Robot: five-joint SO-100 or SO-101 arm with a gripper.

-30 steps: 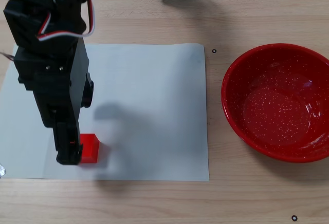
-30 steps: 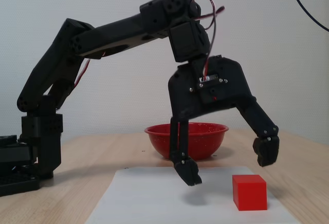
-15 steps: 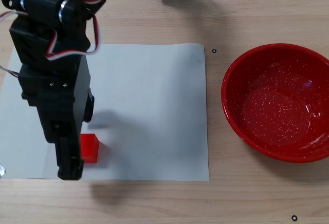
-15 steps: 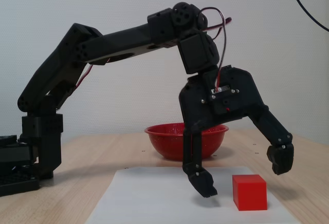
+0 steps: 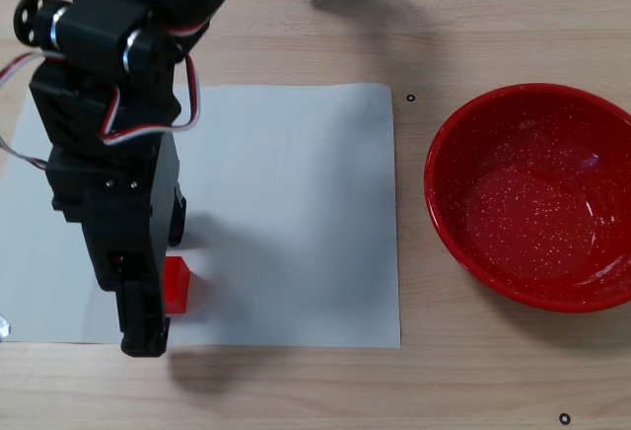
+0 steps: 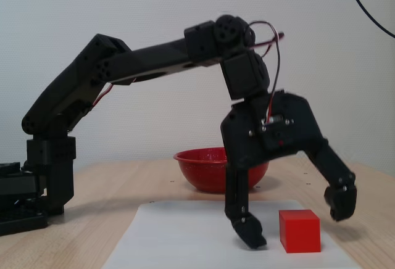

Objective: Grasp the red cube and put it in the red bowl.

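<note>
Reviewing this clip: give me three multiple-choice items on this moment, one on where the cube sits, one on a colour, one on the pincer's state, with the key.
1. Where is the red cube?
A. inside the red bowl
B. on the white paper sheet
C. on bare wood beside the bowl

2. What colour is the inside of the red bowl?
A. red with fine white speckles
B. plain blue
C. white with red stripes

3. What is the state of the pincer?
A. shut on the cube
B. shut and empty
C. open, one finger on each side of the cube

Key:
1 B: both fixed views show the cube resting on the white paper sheet, far from the bowl.
2 A: the fixed view from above shows a glossy red inside with white flecks.
3 C: the side fixed view shows the fingers spread wide, the cube between them and not clamped.
</note>
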